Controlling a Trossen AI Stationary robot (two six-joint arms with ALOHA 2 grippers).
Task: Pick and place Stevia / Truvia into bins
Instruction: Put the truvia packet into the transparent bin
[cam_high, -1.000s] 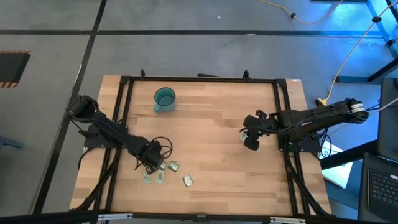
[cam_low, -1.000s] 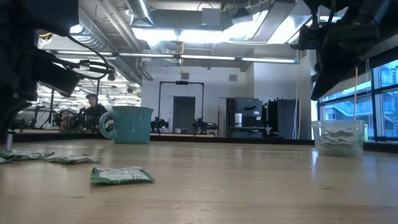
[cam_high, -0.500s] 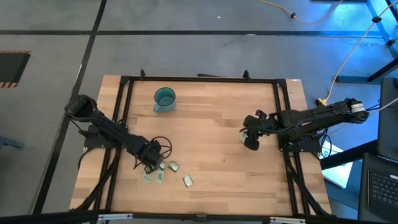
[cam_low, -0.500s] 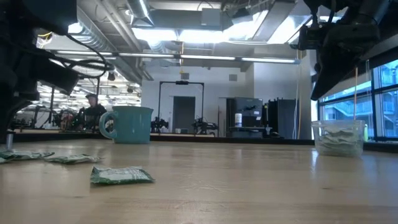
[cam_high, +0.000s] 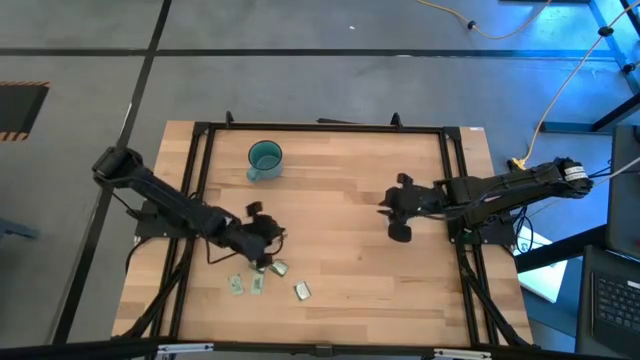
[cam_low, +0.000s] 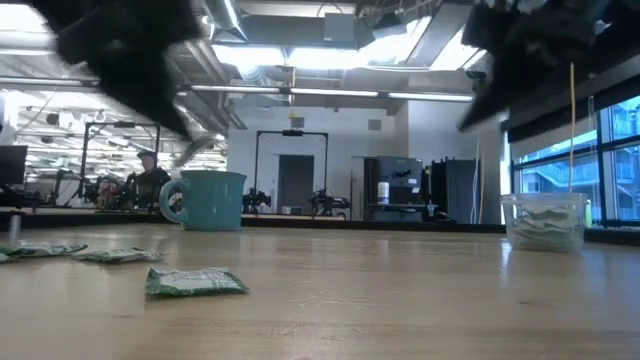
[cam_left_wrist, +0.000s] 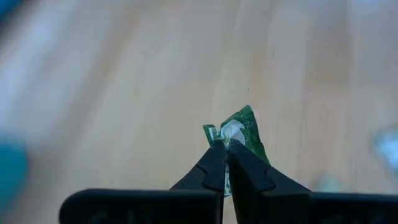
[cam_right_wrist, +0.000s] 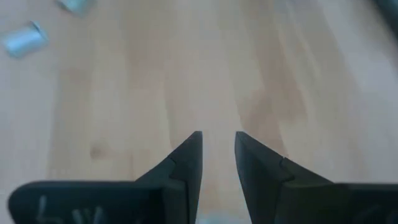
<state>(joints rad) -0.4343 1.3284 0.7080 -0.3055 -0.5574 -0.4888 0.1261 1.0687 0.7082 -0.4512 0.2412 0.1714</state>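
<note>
The left tool (cam_left_wrist: 222, 144), clenched on a green-white Stevia sachet (cam_left_wrist: 240, 132), has lifted off the worktop (cam_high: 330, 200) toward the teal cup (cam_high: 265, 158) at eleven o'clock (right tool (cam_right_wrist: 217, 142) still part open, empty).

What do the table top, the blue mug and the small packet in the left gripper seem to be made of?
Table top: wood, pale planks with visible grain and seams, low sheen.
Blue mug: probably glazed ceramic or plastic; opaque teal, smooth, with a handle.
Packet pinched in the left gripper: likely printed paper, green and white, creased and crumpled.
</note>
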